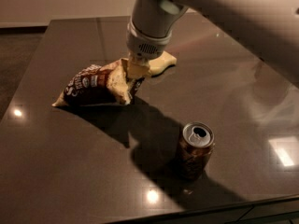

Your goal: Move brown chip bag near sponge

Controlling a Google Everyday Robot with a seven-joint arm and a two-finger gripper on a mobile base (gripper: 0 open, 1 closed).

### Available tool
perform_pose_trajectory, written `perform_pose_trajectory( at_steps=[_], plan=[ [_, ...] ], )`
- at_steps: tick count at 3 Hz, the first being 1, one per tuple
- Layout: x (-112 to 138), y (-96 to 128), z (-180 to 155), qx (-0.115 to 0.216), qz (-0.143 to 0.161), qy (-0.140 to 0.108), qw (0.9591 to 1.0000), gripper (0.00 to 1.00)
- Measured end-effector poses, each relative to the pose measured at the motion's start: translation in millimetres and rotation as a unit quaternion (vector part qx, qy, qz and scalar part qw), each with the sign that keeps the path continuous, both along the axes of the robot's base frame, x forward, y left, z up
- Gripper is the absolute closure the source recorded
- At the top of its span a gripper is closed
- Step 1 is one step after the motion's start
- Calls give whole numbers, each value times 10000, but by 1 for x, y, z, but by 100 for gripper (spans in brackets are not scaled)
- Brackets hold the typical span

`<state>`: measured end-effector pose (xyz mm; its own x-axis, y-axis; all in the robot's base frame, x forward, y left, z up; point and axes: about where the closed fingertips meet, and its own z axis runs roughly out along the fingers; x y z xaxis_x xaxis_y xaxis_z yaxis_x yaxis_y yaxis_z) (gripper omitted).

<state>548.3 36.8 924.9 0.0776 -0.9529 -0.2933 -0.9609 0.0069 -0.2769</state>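
The gripper is hanging well beyond the can, back and to its left. Its cream fingers are closed tight on the right end of the bag, pinching the crumpled top edge between them. The bag is tilting: the pinched end is sitting higher, while its far corner is touching the table, farther left of the can than anything else here. Its dark brown panel with white lettering is facing me, though the letters are too blurred to read. The sponge is also lying beyond the can, just behind the gripper. Only its right part is showing, because the wrist and fingers are covering the rest, so I cannot tell whether the bag is touching it. The arm is reaching in from above and behind the can, running out of sight at the upper right. The can itself is standing upright with its opened top showing, and the arm's dark shadow is swallowing its lower left side.
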Motion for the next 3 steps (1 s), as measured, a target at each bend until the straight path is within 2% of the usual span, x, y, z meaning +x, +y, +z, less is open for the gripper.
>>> perform_pose_trajectory(
  at_steps=[1, 2, 3],
  plan=[
    [25, -49, -2, -83, -347, -31, 9994, 100],
    [31, -77, -4, -165, -497, 5, 9986, 100],
    [25, -107, -20, -237, -566, 244, 9978, 98]
  ],
)
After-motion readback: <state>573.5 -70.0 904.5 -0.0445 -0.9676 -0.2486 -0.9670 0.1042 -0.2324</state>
